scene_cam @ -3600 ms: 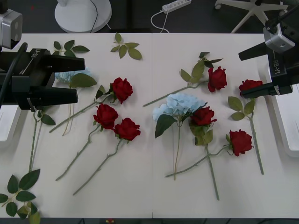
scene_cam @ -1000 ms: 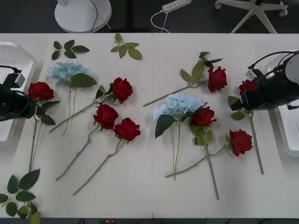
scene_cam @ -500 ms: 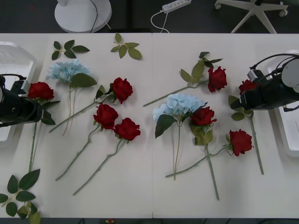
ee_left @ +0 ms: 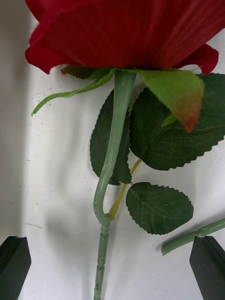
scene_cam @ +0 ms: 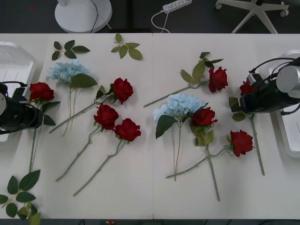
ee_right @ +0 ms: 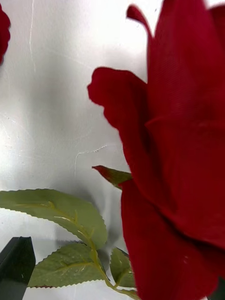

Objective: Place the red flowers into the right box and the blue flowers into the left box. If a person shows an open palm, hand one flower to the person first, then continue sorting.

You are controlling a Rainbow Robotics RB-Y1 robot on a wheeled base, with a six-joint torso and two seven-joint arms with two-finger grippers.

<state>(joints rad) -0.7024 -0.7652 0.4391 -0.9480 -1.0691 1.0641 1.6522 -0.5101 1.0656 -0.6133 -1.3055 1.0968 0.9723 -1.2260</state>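
Several red flowers lie across the white table, among them one at the far left [scene_cam: 41,90] and one at the far right [scene_cam: 247,87]. My left gripper [scene_cam: 35,117] is low over the far-left rose's stem [ee_left: 111,154]; it is open, with black fingertips [ee_left: 14,265] on either side of the stem. My right gripper [scene_cam: 237,104] sits beside the far-right rose bloom [ee_right: 178,164], open, one fingertip [ee_right: 16,267] by its leaves. Two blue flowers lie at the back left [scene_cam: 68,71] and in the centre [scene_cam: 180,105]. The left box [scene_cam: 14,58] and the right box [scene_cam: 286,129] stand at the table's side edges.
Loose green leaf sprigs lie at the back [scene_cam: 125,48] and at the front left corner [scene_cam: 21,190]. A power strip [scene_cam: 177,5] and a white round base [scene_cam: 83,14] are on the floor beyond the table. Bare table shows along the front middle.
Both arms have come down from near the camera to table height. Over the last second the left gripper settled over the far-left rose's stem and the right one edged closer to the far-right rose.
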